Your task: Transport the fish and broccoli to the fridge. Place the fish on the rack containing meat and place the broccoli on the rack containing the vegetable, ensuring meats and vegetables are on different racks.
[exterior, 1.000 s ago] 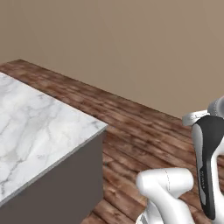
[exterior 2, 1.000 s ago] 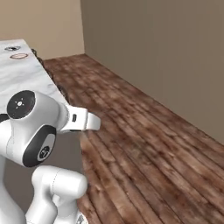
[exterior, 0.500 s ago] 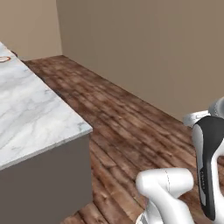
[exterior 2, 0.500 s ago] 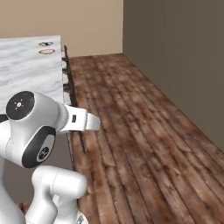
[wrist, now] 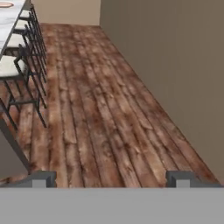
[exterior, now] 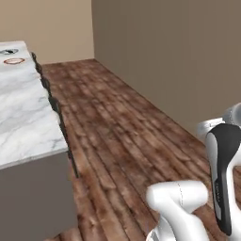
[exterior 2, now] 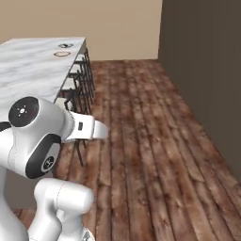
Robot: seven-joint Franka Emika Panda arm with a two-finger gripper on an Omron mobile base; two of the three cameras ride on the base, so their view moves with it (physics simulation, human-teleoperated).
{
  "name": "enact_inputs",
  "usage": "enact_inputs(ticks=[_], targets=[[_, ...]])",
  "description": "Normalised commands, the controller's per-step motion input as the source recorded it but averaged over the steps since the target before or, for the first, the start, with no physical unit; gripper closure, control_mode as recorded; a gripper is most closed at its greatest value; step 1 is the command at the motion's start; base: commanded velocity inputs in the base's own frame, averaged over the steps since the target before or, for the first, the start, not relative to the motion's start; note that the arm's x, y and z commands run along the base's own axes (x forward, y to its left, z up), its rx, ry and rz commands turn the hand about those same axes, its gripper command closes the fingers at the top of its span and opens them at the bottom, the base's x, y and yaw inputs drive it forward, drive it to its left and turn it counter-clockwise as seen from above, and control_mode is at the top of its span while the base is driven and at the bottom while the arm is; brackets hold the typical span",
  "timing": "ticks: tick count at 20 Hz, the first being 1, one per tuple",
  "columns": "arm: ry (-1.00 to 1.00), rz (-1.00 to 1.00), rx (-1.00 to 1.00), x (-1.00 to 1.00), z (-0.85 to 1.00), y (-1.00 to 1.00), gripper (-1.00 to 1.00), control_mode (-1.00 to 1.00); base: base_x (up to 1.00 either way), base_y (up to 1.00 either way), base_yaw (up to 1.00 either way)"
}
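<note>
Left base view: a marble-topped island counter (exterior: 23,127) fills the left side of the frame, its grey side panel at lower left; a row of dark stools (exterior: 49,92) lines its right edge, and two small flat items, a red-rimmed ring (exterior: 14,60) and a dark-edged disc (exterior: 9,51), lie on the top at upper left, too small to identify. A brown plank floor (exterior: 117,127) runs diagonally from upper left to lower right, bounded by a taupe wall (exterior: 179,56) on the right and a paler tan wall (exterior: 52,23) at the top. The white arm (exterior: 221,174) with its dark joint panel rises at lower right. Right base view: the same counter (exterior 2: 33,61) lies at upper left with the stools (exterior 2: 80,80) beside it, the arm (exterior 2: 37,141) at lower left, and the taupe wall, here dark, (exterior 2: 207,56) along the right. Hand view: the gripper (wrist: 109,178) shows two dark fingertips (wrist: 41,178) low in the frame, set wide apart with nothing between them, over the plank floor (wrist: 100,113); white-seated stools (wrist: 17,65) stand at upper left beneath the counter edge (wrist: 11,11). Neither the fish, the broccoli nor the fridge can be located in these frames.
</note>
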Motion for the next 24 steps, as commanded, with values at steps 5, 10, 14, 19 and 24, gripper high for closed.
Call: enact_inputs(ticks=[5, 10, 14, 19, 24], targets=[[0.00, 0.00, 0.00, 0.00, 0.00, 0.00, -1.00, 1.00, 0.40, -1.00, 0.34], [0.00, 0.00, 0.00, 0.00, 0.00, 0.00, -1.00, 1.00, 0.85, -0.97, 0.47], [0.00, 0.00, 0.00, 0.00, 0.00, 0.00, -1.00, 1.00, 1.00, -0.69, 0.45], [0.00, 0.00, 0.00, 0.00, 0.00, 0.00, -1.00, 1.00, 1.00, -0.57, 0.48], [0.00, 0.00, 0.00, 0.00, 0.00, 0.00, -1.00, 1.00, 1.00, -0.56, 0.48]])
